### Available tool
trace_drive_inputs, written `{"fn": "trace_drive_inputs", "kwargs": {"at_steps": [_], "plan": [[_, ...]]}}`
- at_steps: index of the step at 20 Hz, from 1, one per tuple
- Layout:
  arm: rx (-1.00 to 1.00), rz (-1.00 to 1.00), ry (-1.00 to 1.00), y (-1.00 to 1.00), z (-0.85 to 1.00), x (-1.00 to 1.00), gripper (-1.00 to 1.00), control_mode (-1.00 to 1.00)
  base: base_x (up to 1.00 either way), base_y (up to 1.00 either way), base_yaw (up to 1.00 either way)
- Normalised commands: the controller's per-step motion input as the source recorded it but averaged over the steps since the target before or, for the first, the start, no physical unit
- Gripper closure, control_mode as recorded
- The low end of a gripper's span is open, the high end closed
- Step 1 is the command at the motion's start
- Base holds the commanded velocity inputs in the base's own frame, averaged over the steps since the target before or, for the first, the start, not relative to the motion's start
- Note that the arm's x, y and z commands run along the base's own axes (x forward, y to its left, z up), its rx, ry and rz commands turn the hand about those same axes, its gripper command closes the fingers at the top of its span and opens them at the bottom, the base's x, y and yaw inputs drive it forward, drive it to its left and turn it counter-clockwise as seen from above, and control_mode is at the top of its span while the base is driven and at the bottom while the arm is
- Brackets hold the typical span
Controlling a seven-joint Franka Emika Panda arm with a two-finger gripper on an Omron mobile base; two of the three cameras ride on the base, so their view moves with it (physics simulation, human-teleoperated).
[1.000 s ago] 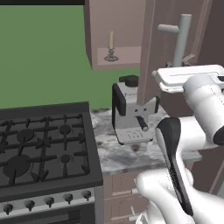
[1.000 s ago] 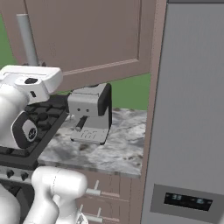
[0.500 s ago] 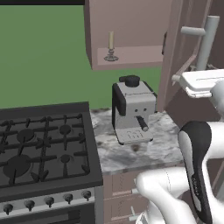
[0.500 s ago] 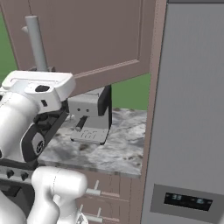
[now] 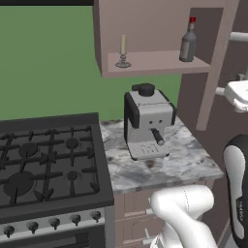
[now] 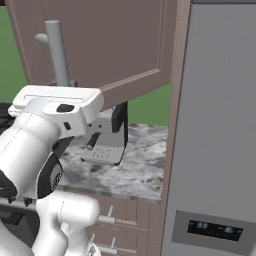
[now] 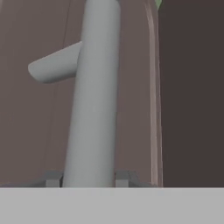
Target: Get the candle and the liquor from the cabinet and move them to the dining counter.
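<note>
Silver bar handle of the cabinet door stands upright between the fingertips of the gripper, which grasps it. Candle near the shelf's left edge, liquor near the right.

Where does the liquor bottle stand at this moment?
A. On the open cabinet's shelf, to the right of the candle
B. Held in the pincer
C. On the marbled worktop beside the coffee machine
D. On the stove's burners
A. In the left base view the liquor stands upright on the open cabinet shelf, apart from the candle on its left.
</note>
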Motion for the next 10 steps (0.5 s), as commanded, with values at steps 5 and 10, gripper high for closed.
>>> {"fn": "trace_drive_inputs", "kwargs": {"at_steps": [5, 10], "plan": [[0.00, 0.00, 0.01, -0.52, 0.00, -0.03, 1.00, -1.00, 0.00, 0.00, 0.00], [0.00, 0.00, 0.00, -0.24, 0.00, 0.00, 1.00, -1.00, 0.00, 0.00, 0.00]]}}
